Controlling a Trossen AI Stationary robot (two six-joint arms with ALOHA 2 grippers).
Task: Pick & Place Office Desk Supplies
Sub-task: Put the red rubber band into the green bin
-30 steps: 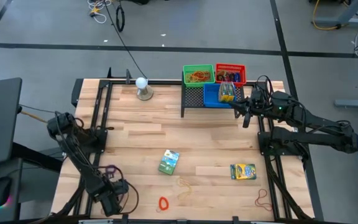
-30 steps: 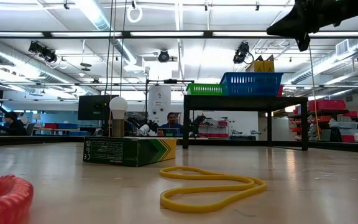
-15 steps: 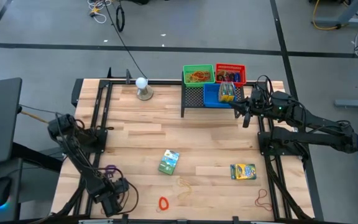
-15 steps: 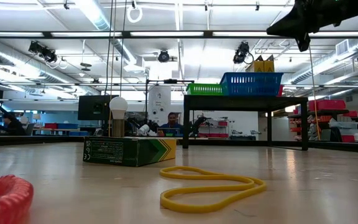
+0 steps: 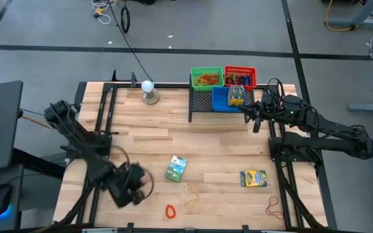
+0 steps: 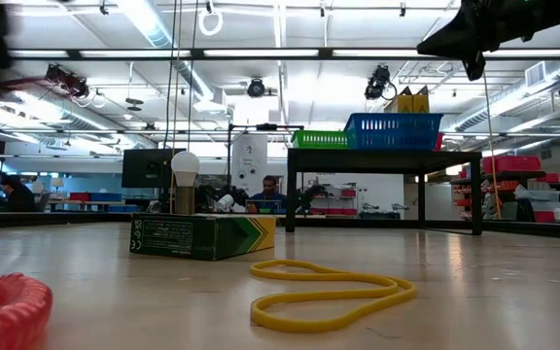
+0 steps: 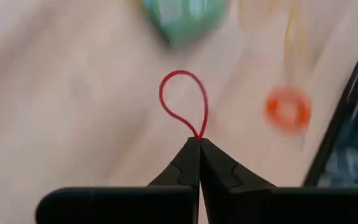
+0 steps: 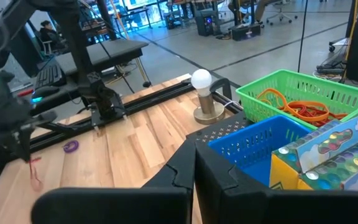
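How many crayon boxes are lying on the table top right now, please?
2: a green crayon box near the middle of the table, and a yellow crayon box toward the right side.

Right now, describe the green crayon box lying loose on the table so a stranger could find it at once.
Start at the wooden table and look near the middle of its front half. The green crayon box lies flat there. The other loose box, farther right, is yellow, and a thin yellow rubber band lies just in front of the green one.
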